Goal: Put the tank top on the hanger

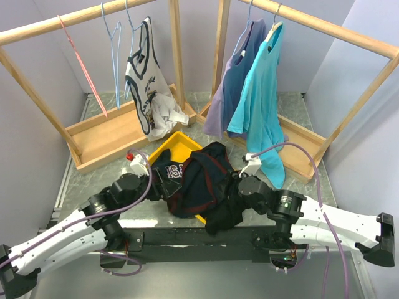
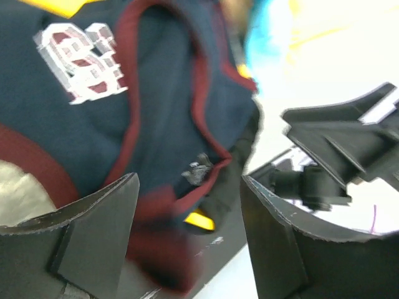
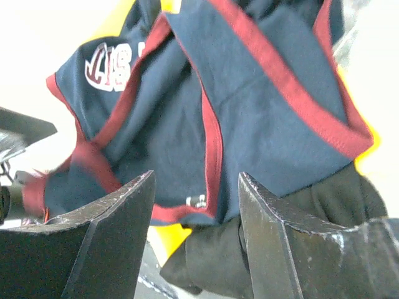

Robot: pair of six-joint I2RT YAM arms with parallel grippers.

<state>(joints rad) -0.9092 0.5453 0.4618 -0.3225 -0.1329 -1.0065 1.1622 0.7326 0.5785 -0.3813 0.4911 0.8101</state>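
Tank top [image 1: 193, 177] lies bunched between the arms, just ahead of left gripper [image 2: 187, 215] and right gripper [image 3: 196, 208]; both jaws spread, nothing pinched.

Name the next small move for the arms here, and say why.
Probably draw the left gripper back from the tank top and raise it toward the bare hanger. Its jaws and those of the right gripper stand open, holding nothing; the top lies heaped over the yellow bin, and the light-blue hanger hangs bare on the rack.
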